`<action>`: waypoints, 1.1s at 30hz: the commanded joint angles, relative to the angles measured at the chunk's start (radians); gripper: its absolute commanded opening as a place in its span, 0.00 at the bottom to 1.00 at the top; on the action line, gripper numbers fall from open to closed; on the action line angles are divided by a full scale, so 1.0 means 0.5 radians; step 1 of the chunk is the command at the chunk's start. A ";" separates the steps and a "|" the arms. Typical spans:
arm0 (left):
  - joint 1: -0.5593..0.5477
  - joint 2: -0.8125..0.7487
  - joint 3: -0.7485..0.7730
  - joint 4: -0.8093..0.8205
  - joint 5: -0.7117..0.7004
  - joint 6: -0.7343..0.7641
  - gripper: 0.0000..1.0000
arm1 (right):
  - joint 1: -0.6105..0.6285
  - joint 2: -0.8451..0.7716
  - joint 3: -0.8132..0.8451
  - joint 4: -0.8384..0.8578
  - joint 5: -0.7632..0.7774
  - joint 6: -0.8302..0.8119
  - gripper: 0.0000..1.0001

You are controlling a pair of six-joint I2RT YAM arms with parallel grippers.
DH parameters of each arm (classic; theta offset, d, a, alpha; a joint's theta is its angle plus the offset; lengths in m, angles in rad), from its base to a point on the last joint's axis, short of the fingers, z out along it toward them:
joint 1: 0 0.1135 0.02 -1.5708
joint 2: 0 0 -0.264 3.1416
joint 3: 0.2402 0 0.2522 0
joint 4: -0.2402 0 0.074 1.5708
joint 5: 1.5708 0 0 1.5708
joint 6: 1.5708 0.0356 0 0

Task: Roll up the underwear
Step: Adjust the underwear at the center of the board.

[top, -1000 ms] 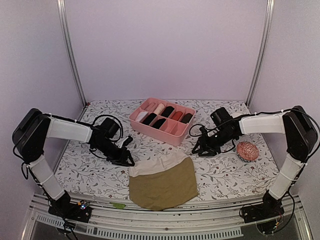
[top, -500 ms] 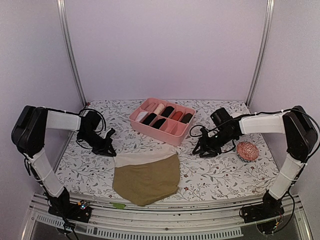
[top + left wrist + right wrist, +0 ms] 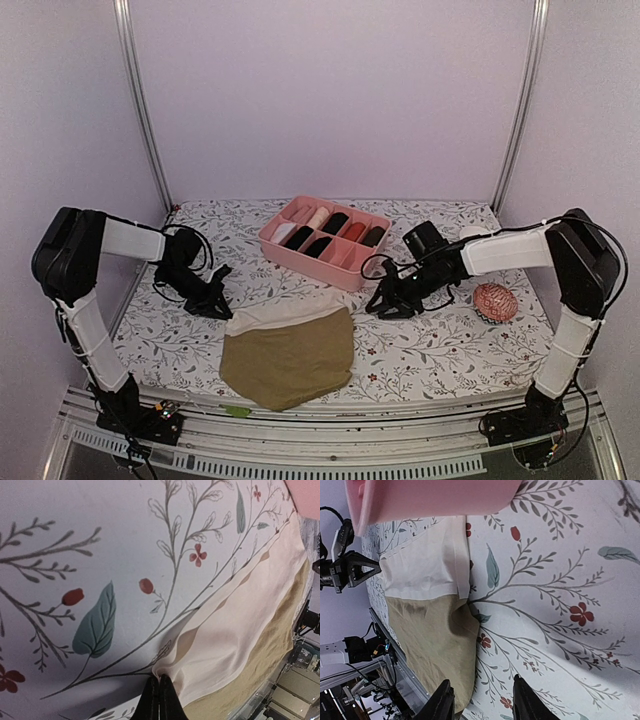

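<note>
1. Grip first: the left claw point(image 3: 159, 700) has shut on one corner of the cream waistband of the olive-brown fabric briefs point(image 3: 290, 350). It has dragged the garment sideways toward its own side of the floral-print counter point(image 3: 440, 350).
2. The briefs lie flat just beside the left claw, with the waistband stretching away from its tips.
3. The right claw point(image 3: 482, 702) has moved closer to the waistband's other corner. Its fingers stand apart over bare counter and hold nothing, and the corner lies ahead of them, not between them.
4. By my judgement this is squaring-up, and no roll has begun.
5. The pink divided plastic box point(image 3: 345, 275) stands just beyond the waistband, between the two claws.
6. The hem lies close to the counter's near edge, so little room is left there.
7. The small red-and-white patterned ball point(image 3: 495, 302) sits behind the right claw, well apart from the briefs.
</note>
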 commanded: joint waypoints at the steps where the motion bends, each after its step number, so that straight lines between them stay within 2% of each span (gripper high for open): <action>1: -0.014 0.055 -0.047 -0.039 -0.073 0.034 0.00 | 0.033 0.124 0.056 0.328 -0.085 0.195 0.41; 5: -0.017 0.046 -0.052 -0.025 -0.020 0.026 0.00 | 0.072 0.267 0.130 0.485 -0.141 0.318 0.49; 8: -0.023 0.042 -0.056 -0.006 0.021 0.018 0.00 | 0.092 0.392 0.180 0.590 -0.176 0.396 0.50; 10: -0.029 0.046 -0.061 0.001 0.061 0.012 0.00 | 0.096 0.461 0.180 0.679 -0.242 0.460 0.41; 15: -0.051 0.039 -0.058 0.018 0.121 -0.008 0.00 | 0.091 0.385 0.051 0.691 -0.340 0.482 0.01; 23: -0.138 -0.006 -0.076 0.030 0.170 -0.020 0.00 | 0.075 -0.317 -0.371 0.432 -0.288 0.376 0.00; 26: -0.179 0.002 -0.068 0.041 0.163 -0.013 0.00 | 0.075 -0.376 -0.491 0.464 -0.254 0.399 0.00; 27: -0.185 0.007 -0.067 0.046 0.159 -0.014 0.00 | 0.074 -0.341 -0.479 0.471 -0.223 0.399 0.04; 28: -0.191 0.015 -0.065 0.047 0.155 -0.019 0.00 | 0.074 -0.272 -0.443 0.514 -0.211 0.399 0.24; 29: -0.192 0.024 -0.058 0.046 0.155 -0.022 0.00 | 0.078 -0.213 -0.403 0.578 -0.211 0.408 0.33; 31: -0.190 0.035 -0.039 0.037 0.142 -0.020 0.00 | 0.101 -0.093 -0.268 0.641 -0.187 0.416 0.43; 33: -0.192 0.037 -0.034 0.032 0.132 -0.016 0.00 | 0.133 0.029 -0.108 0.599 -0.143 0.352 0.48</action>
